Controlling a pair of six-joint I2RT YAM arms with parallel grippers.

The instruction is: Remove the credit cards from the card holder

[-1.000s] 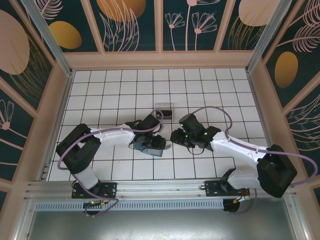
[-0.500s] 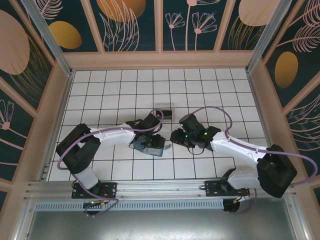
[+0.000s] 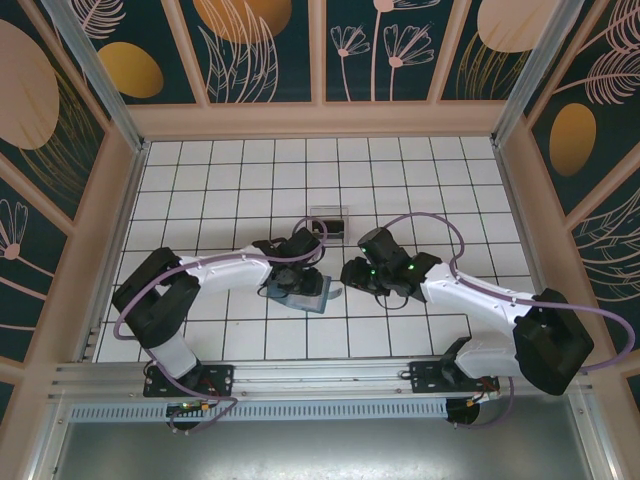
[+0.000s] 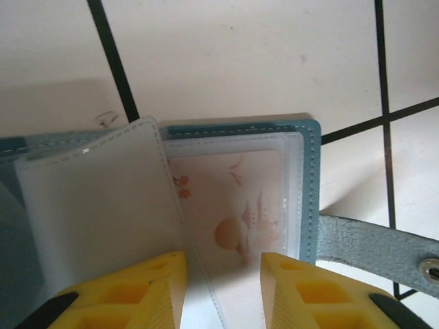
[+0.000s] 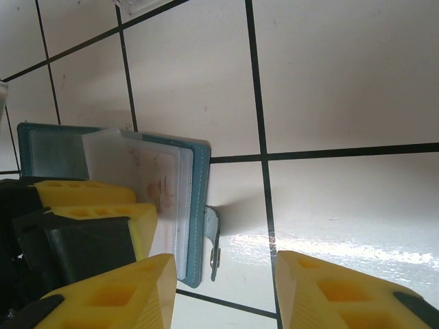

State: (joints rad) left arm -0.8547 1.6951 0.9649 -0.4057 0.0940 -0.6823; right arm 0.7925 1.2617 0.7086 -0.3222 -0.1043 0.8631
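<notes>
The card holder point(image 3: 312, 298) lies open on the tiles, teal-blue at its rim point(image 4: 312, 192), with clear sleeves fanned up. A pale pink credit card point(image 4: 233, 205) with a faint print sits inside the right-hand sleeve. My left gripper point(image 4: 221, 264) hovers low over that sleeve, jaws open, the sleeve's edge running between its fingers. In the right wrist view the holder point(image 5: 200, 205) and its snap strap point(image 5: 212, 236) lie just ahead of my right gripper point(image 5: 225, 264), which is open and grips nothing. From above, the left gripper point(image 3: 300, 280) and right gripper point(image 3: 350, 275) face each other across the holder.
A clear plastic box point(image 3: 328, 220) stands about one tile beyond the grippers. The left gripper's yellow fingers point(image 5: 96, 199) sit close on the right gripper's left side. Pale wooden walls point(image 3: 120, 200) edge the tiled floor.
The left gripper has shifted slightly toward the far side, uncovering a little more of the holder. The right arm has not moved.
</notes>
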